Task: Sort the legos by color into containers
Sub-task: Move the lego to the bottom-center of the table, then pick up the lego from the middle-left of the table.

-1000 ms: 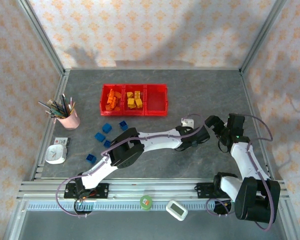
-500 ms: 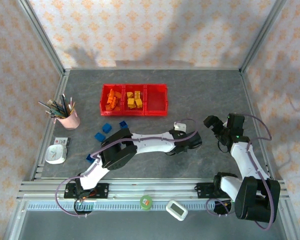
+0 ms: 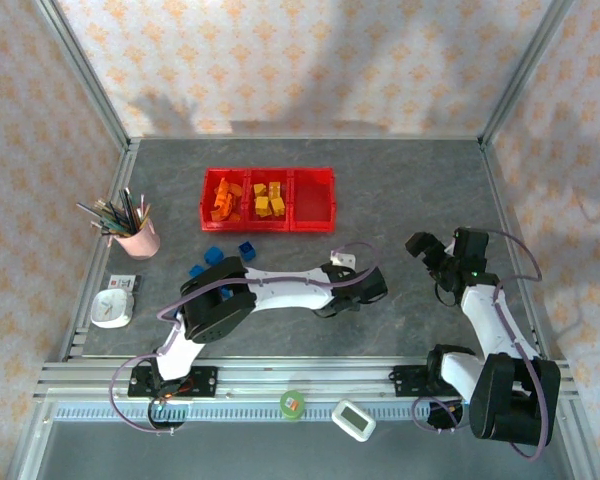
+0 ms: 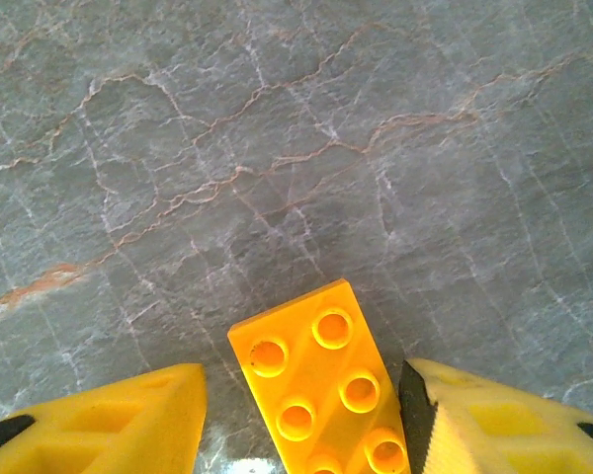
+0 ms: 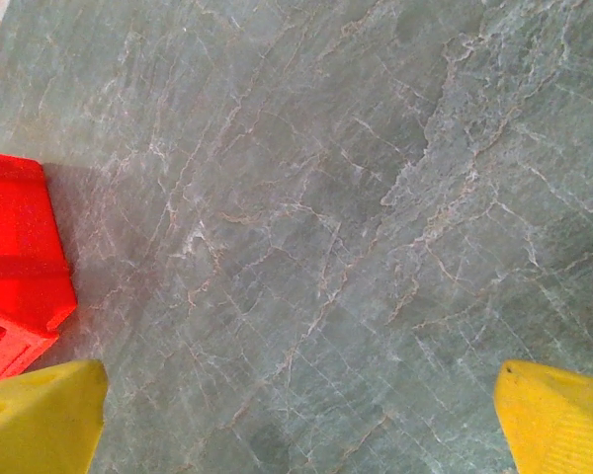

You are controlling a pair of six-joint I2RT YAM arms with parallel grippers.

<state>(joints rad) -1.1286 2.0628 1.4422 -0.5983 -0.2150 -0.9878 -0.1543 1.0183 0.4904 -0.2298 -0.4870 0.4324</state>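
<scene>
A yellow studded lego (image 4: 321, 380) lies between the fingers of my left gripper (image 4: 306, 395), against the right pad (image 4: 420, 415). Bare table shows between it and the left finger (image 4: 128, 420), so the jaws are not clamped on it. From above, my left gripper (image 3: 365, 290) is low over mid-table. My right gripper (image 3: 420, 245) hovers wide open over bare table (image 5: 301, 395). The red containers (image 3: 270, 172) hold orange legos (image 3: 222, 200) in the left bin and yellow ones (image 3: 268, 198) in the middle; the right bin (image 3: 312, 215) is bare. Blue legos (image 3: 214, 256) lie behind the elbow of my left arm.
A pink pencil cup (image 3: 138, 240), a white timer (image 3: 110, 308) and a small box (image 3: 125, 284) stand at the left edge. A corner of the red tray (image 5: 20, 257) shows at the left of the right wrist view. The metal rail (image 3: 230, 375) crosses the front.
My left arm has swung its gripper leftward, away from the right gripper and toward mid-table, folding its elbow over some of the blue legos. The right arm has barely moved.
</scene>
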